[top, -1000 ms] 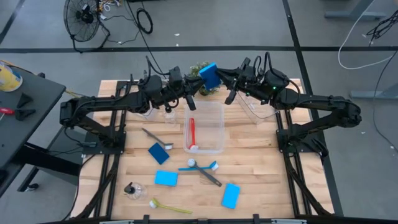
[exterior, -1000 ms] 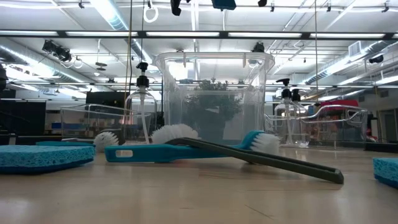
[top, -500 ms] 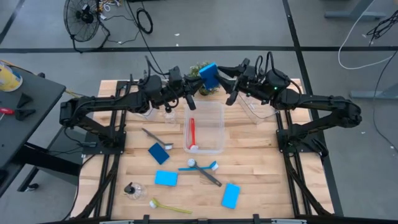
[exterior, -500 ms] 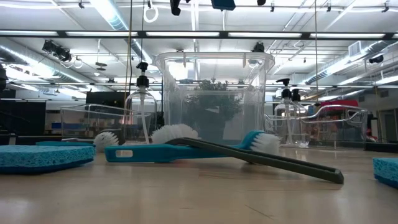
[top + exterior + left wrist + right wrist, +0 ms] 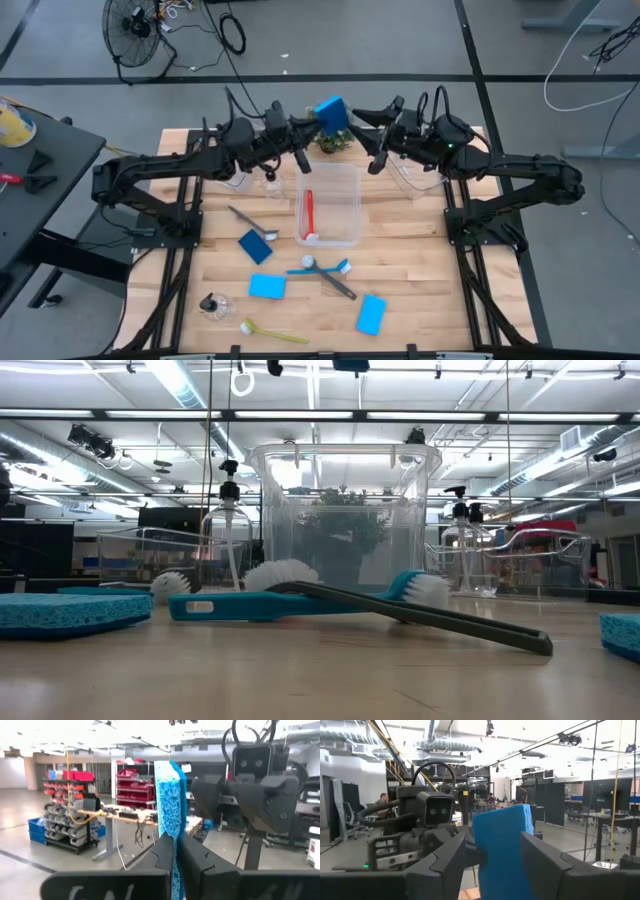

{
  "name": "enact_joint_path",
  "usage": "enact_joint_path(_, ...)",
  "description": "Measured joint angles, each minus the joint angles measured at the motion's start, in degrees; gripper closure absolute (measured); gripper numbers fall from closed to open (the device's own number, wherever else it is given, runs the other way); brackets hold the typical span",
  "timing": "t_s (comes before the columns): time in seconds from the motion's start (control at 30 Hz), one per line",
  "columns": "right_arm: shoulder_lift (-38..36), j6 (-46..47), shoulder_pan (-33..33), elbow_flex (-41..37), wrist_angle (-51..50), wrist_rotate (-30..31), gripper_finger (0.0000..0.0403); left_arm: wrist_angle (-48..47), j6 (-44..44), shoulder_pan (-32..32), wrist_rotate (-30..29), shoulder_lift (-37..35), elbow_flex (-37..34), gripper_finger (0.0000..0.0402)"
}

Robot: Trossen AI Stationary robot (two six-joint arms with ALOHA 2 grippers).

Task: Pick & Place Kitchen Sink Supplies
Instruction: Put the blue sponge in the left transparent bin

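A blue sponge (image 5: 330, 112) hangs high over the table's far edge, above the small plant (image 5: 333, 142), with my left gripper (image 5: 312, 128) shut on it. My right gripper (image 5: 362, 128) faces it from the table's right and is open. In the right wrist view its two fingers stand on either side of the sponge (image 5: 502, 845) without touching it. Below them a clear bin (image 5: 345, 235) holds a red brush (image 5: 308, 214). Other sponges (image 5: 266, 287) and brushes (image 5: 320, 268) lie flat and a pump bottle (image 5: 214, 305) stands upright on the table nearer the front. My left gripper pinches the sponge's side edge between its two fingers, which press on its two broad faces. The fingers come roughly level from the table's left, tipped slightly upward. The sponge stands upright on edge, reaching above and below the fingers, lifted clear of everything.
Clear bins stand at the far right (image 5: 415, 178) and far left (image 5: 236, 182), with a pump bottle (image 5: 272, 186) beside the left one. A grey brush (image 5: 250, 222), a yellow-green brush (image 5: 272, 333) and blue sponges (image 5: 255, 246) (image 5: 371, 314) lie on the wooden tabletop.
My right gripper has opened and let go of the blue sponge. The sponge stays lifted, now held by my left gripper alone, and has shifted slightly toward the table's far left.
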Motion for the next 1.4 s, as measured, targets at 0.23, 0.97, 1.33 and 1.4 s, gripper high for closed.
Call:
enact_joint_path(0.23,-0.2,0.0,1.2,0.0,0.1,0.1,0.0218,-5.7,0.1,1.2,-0.6,-4.6,0.0,0.0388)
enact_joint_path(0.97,-0.2,0.5,2.0,0.0,-0.4,0.1,0.0218,-34.8,1.2,2.0,-10.3,-18.4,0.0,0.0387)
enact_joint_path(1.33,-0.2,0.5,2.0,0.0,-2.4,0.1,0.0218,-53.3,-3.3,3.4,-14.5,-21.0,0.0,0.0386)
enact_joint_path(1.4,-0.2,1.0,2.0,0.0,-3.1,0.1,0.0218,-56.2,-3.9,4.2,-14.5,-21.0,0.0,0.0384)
